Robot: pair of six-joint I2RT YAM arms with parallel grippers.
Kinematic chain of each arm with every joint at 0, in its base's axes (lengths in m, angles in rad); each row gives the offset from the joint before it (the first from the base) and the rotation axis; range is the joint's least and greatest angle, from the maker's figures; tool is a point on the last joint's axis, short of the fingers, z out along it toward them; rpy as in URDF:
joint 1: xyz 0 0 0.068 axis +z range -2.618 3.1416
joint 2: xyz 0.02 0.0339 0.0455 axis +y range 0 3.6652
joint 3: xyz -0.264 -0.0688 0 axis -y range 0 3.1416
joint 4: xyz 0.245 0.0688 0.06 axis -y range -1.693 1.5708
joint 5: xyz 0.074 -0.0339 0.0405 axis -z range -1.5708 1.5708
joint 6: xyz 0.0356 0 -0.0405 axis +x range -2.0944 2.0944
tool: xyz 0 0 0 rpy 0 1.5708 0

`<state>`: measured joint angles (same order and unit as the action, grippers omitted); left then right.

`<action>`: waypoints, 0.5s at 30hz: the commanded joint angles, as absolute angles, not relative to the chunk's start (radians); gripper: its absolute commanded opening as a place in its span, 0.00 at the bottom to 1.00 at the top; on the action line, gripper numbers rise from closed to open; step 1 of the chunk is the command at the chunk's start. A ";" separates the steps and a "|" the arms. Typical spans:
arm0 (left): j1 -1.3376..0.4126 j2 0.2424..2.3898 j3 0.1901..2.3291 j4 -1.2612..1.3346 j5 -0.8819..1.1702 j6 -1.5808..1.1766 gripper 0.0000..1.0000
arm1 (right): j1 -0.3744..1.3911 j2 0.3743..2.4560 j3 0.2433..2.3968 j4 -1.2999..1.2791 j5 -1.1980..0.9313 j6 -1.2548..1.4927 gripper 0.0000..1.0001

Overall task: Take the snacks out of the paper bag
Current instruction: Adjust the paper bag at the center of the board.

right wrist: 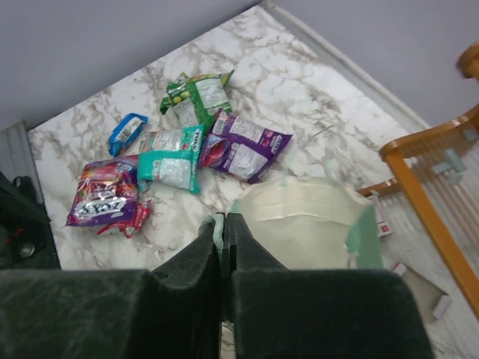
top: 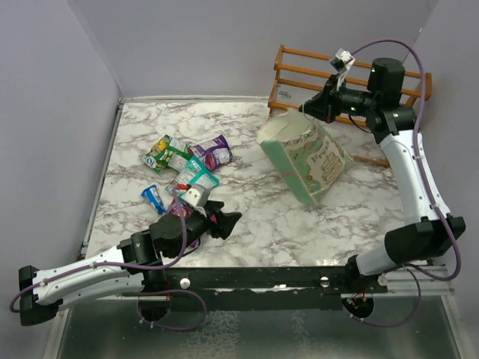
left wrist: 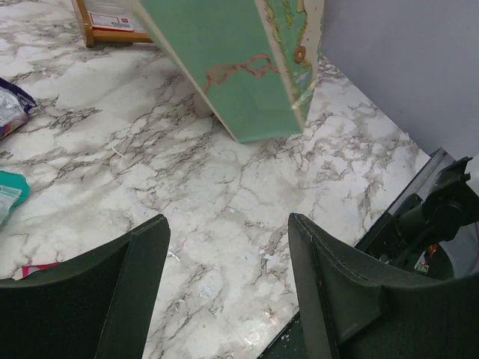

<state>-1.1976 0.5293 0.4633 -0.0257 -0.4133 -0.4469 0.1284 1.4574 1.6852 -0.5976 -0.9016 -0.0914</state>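
Observation:
The mint-green paper bag [top: 303, 158] hangs tilted over the table's right half, its base near the marble. My right gripper [top: 305, 110] is shut on the bag's top rim, and the right wrist view shows the pinched edge [right wrist: 222, 226] and the bag's white inside [right wrist: 307, 221]. Several snacks lie on the marble to the left: a green packet [top: 166, 152], a purple one [top: 212, 153], a teal one [top: 196, 176], a blue one [top: 153, 197] and a red-purple one [right wrist: 105, 196]. My left gripper [top: 227, 218] is open and empty near the front edge, facing the bag [left wrist: 239, 67].
A wooden slatted rack [top: 299, 67] stands at the back right behind the bag, with small white-and-red cards [left wrist: 112, 19] by its foot. Grey walls close the back and the sides. The left arm lies low beside the snacks.

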 commanded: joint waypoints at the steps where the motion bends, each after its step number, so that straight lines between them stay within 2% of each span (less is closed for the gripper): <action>1: -1.193 0.513 0.494 -0.030 -0.443 -0.456 0.67 | 0.260 1.535 1.709 -0.664 -0.963 -0.069 0.02; 3: -1.193 0.505 0.495 -0.033 -0.454 -0.458 0.67 | 0.406 1.565 1.679 -0.700 -0.899 -0.102 0.02; 5: -1.193 0.494 0.502 -0.053 -0.461 -0.462 0.66 | 0.490 1.596 1.639 -0.760 -0.932 -0.159 0.02; 9: -1.193 0.463 0.510 -0.110 -0.480 -0.470 0.66 | 0.508 1.516 1.408 -0.719 -1.055 -0.212 0.02; 12: -1.193 0.455 0.496 -0.096 -0.462 -0.471 0.66 | 0.507 1.380 1.207 -0.535 -0.990 -0.084 0.02; 15: -1.194 0.491 0.472 -0.017 -0.408 -0.467 0.66 | 0.506 1.295 1.122 -0.409 -0.976 -0.030 0.02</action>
<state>-1.1976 0.4629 0.4770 -0.0853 -0.4454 -0.4625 0.5167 1.4448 1.1927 -0.6254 -0.9836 -0.1154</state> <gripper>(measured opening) 0.665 0.020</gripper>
